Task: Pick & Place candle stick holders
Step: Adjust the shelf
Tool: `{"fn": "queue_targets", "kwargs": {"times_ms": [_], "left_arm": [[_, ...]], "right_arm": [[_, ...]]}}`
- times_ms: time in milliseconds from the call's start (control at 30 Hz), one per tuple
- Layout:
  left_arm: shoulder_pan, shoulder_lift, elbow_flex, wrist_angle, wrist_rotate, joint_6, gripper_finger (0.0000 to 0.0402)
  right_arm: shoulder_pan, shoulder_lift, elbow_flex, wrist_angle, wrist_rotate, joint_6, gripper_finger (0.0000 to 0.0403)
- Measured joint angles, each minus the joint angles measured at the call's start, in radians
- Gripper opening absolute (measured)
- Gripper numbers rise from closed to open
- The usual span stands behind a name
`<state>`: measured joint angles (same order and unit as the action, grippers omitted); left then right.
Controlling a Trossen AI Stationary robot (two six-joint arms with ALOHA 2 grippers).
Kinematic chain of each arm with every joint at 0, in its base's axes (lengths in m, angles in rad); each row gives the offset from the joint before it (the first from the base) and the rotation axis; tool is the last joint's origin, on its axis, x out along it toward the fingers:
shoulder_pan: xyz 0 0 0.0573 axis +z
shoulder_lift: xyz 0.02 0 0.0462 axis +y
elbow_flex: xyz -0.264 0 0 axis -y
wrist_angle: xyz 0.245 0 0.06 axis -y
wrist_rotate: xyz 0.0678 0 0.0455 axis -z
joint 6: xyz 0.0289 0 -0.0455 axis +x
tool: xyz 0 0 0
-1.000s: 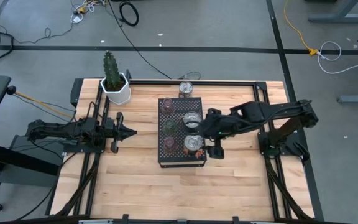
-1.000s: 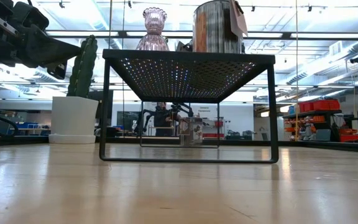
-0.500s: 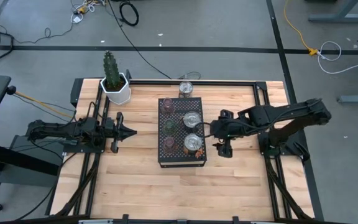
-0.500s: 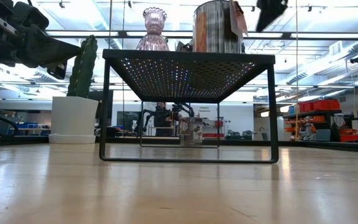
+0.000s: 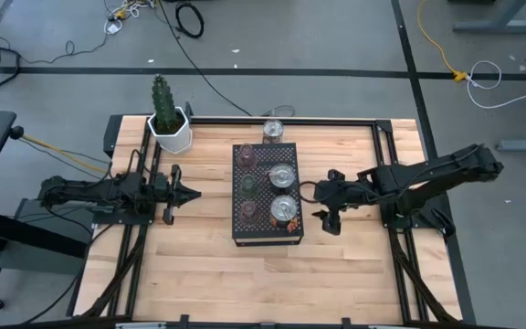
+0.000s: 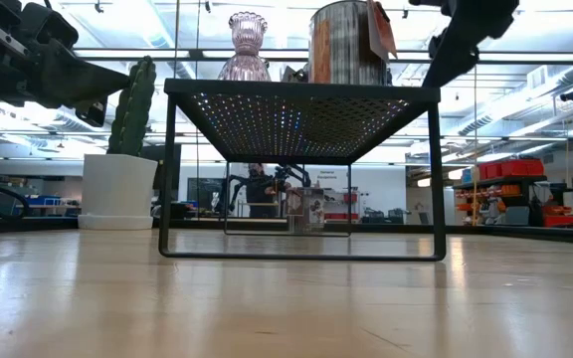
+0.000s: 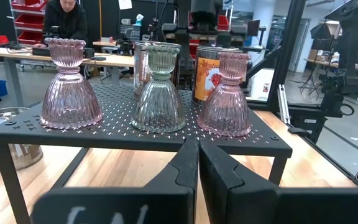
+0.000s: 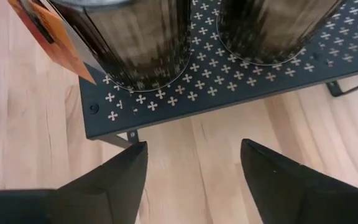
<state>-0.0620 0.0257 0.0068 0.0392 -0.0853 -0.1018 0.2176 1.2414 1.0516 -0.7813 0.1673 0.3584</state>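
Note:
A black perforated rack [image 5: 265,233] stands mid-table. On it are three small ribbed holders in a row, pink [image 7: 67,93], green [image 7: 160,93] and pink [image 7: 227,96], and two wider silvery holders [image 5: 282,175] [image 5: 284,209], one with an orange tag [image 8: 33,31]. Another silvery holder [image 5: 274,131] stands on the table beyond the rack's far end. My right gripper [image 5: 325,199] hangs open just right of the rack, tipped down, with nothing between its fingers [image 8: 126,174]. My left gripper [image 5: 190,192] waits shut and level, left of the rack.
A white pot with a cactus [image 5: 169,128] stands at the table's far left corner. Bare wood lies on the near side of the rack and between the rack and each arm. A black frame rail [image 5: 382,155] edges the table on the right.
My right gripper has drawn back from above the near silvery holder toward the table's right edge and has come down beside the rack; in the low view it has dropped into the picture from above. The holders have stayed where they stood.

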Motion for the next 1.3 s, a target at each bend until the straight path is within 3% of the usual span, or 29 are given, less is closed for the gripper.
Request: {"fn": "queue_targets", "kwargs": {"times_ms": [500, 867, 1300], "left_arm": [[0.000, 0.000, 0.000, 0.000, 0.000, 0.000, 0.0018], [0.000, 0.000, 0.000, 0.000, 0.000, 0.000, 0.0018], [0.000, 0.000, 0.000, 0.000, 0.000, 0.000, 0.0018]], "right_arm": [[0.041, -0.035, -0.313, 0.351, -0.003, 0.000, 0.0190], [0.068, -0.035, -0.508, 0.743, -0.002, -0.004, 0.0126], [0.068, -0.035, -0.617, 0.901, 0.000, -0.001, 0.0026]]}}
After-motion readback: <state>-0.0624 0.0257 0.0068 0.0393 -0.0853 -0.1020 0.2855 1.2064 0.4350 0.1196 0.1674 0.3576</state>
